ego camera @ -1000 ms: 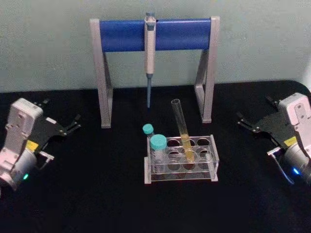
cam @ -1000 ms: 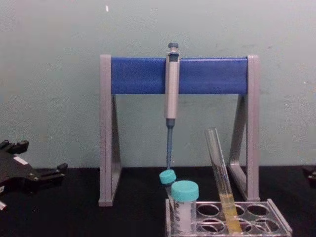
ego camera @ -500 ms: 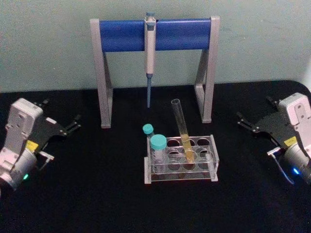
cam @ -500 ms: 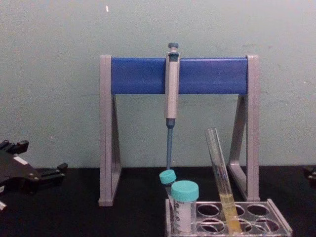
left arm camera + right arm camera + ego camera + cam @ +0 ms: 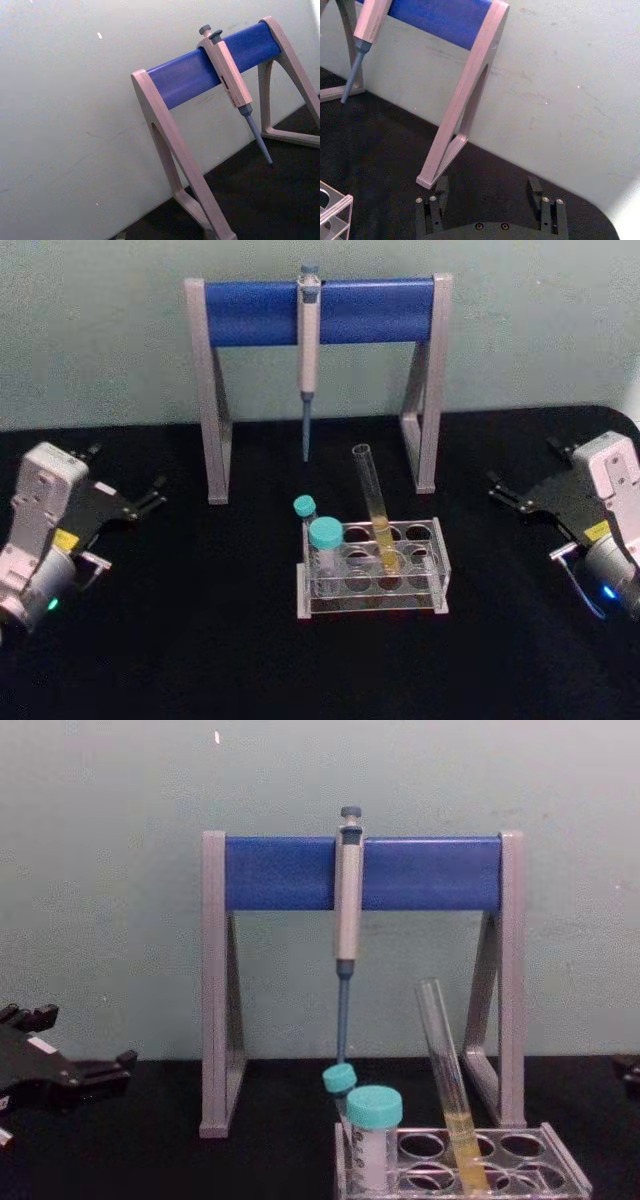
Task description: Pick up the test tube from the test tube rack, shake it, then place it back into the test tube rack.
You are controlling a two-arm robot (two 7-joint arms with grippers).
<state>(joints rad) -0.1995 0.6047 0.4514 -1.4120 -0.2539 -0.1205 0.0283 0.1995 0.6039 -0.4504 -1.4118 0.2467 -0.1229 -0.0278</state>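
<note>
The test tube [image 5: 374, 505] stands in a middle hole of the test tube rack [image 5: 370, 602] at the centre of the black table [image 5: 200, 640]. Its long axis is near upright, with the open mouth leaning toward 11 o'clock, and it is slim, clear and uncapped, with yellow liquid in its lower part. The left gripper [image 5: 128, 470] at the rack's 9 o'clock and the right gripper [image 5: 522, 462] at its 3 o'clock sit well apart from it, pincers spread wide and empty, and their yellow stickers [image 5: 66, 538] are too small to read

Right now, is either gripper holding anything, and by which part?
Nothing is held. The left gripper and right gripper are open at the sides; the test tube leans in the test tube rack.
</note>
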